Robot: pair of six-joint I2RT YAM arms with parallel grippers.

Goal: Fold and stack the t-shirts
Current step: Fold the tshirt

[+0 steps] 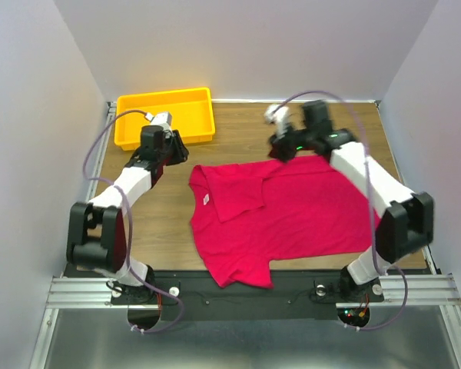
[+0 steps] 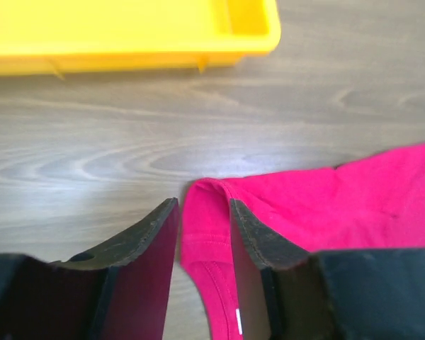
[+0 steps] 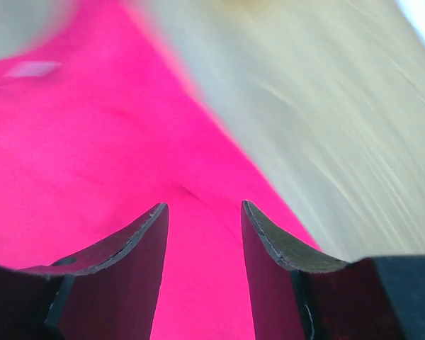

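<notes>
Jaws apart; t-shirt (image 1: 292, 215) collar (image 1: 196, 188) leftward.

I see the t-shirt (image 1: 292, 215) on the surface (image 1: 157, 219) — tray (image 1: 166, 115) behind-left of it, left end effector (image 2: 204, 212) over its far-left corner, right end effector (image 3: 202, 212) over its far edge.

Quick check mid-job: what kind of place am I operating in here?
Probably a lab test cell, not a home: plain grey panels box in a wooden table, and an aluminium mounting rail runs along its near edge.
</notes>
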